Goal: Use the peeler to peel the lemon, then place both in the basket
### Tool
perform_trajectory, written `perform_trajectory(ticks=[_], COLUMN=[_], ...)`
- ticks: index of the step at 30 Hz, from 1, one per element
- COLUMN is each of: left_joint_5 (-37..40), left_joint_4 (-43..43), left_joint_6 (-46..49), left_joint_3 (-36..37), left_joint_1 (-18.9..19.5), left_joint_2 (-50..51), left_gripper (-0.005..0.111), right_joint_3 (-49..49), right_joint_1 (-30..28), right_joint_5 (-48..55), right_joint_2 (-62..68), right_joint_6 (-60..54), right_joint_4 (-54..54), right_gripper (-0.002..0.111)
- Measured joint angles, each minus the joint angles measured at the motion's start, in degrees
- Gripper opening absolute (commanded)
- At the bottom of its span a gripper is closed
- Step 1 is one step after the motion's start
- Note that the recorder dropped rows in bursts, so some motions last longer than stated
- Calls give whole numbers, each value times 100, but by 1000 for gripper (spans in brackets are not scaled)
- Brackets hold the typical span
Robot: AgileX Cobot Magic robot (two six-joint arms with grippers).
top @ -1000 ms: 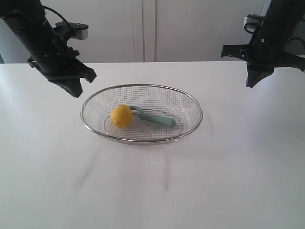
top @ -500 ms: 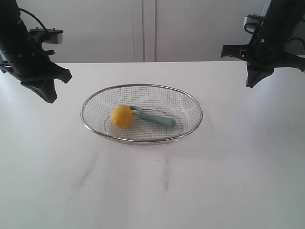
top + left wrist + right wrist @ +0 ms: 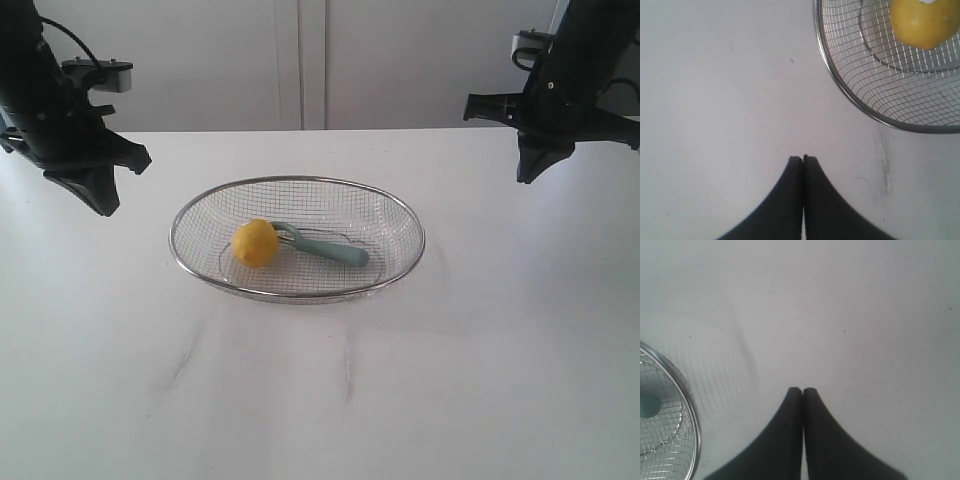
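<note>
The yellow lemon [image 3: 255, 242] lies in the left part of the wire-mesh basket [image 3: 300, 185], touching the head of the teal peeler [image 3: 330, 249], whose handle points right. In the left wrist view the lemon [image 3: 925, 22] and basket rim [image 3: 850, 97] show at one corner. My left gripper [image 3: 103, 207] hangs shut and empty above the table, left of the basket; its fingertips [image 3: 803, 158] meet. My right gripper [image 3: 526, 176] hangs shut and empty to the basket's right, its tips [image 3: 802, 390] pressed together. The basket rim [image 3: 687, 405] shows at that view's edge, with a bit of teal handle [image 3: 649, 405].
The white table [image 3: 330, 390] carries only the basket. A pale wall with a vertical seam [image 3: 300, 60] stands behind the table's far edge.
A second ago my left arm was closer to the basket; it swung left and away, then held still for the last half second. The right arm, lemon and peeler did not move.
</note>
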Motion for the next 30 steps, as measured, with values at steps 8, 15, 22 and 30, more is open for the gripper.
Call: perform_trajectory(ticks=[8,15,22,30], left_joint_5=[0,4,13,-61], left_joint_4=[0,61,254,808], left_joint_6=[0,0,0,-318], left_joint_3=[0,0,0,509], left_joint_1=[0,0,0,260], left_joint_2=[0,-228,-1058,-2375], left_gripper=[0,0,0,0], right_joint_3=[0,0,0,0], right_joint_1=[0,0,0,0], right_joint_5=[0,10,10,10], right_joint_2=[0,0,0,0], right_joint_6=[0,0,0,0], right_joint_4=[0,0,0,0], right_gripper=[0,0,0,0])
